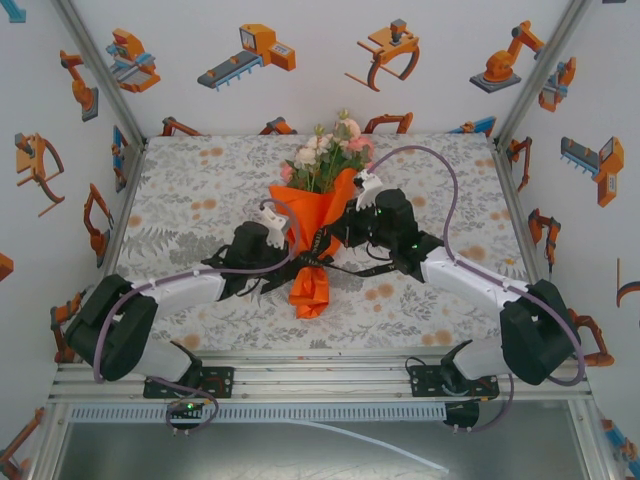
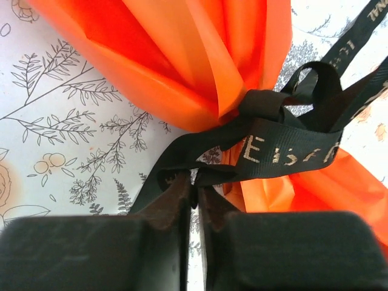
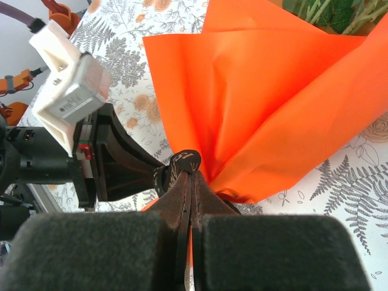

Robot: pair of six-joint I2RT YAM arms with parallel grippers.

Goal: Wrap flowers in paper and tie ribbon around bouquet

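The bouquet [image 1: 318, 215] lies mid-table, its orange paper [image 1: 322, 222] cone opening toward the back. Pink, white and peach flowers [image 1: 328, 152] stick out of the wide rim. A black ribbon [image 2: 285, 148] with pale lettering is looped and knotted around the cone's narrow waist. My left gripper [image 2: 197, 182] is pinched on a fold of that ribbon just left of the waist. From the right side, my right gripper [image 3: 193, 173] is shut on another ribbon [image 3: 185, 160] loop against the paper [image 3: 273, 103]. Both grippers [image 1: 290, 255] [image 1: 338, 240] flank the waist closely.
The floral tablecloth [image 1: 190, 200] reaches the metal frame rails at left, right and front. Loose ribbon tails [image 1: 370, 268] trail toward the right arm. The left wrist's white camera housing [image 3: 66, 91] sits very near the right gripper. Grey-purple cables [image 1: 440, 190] arc over both arms.
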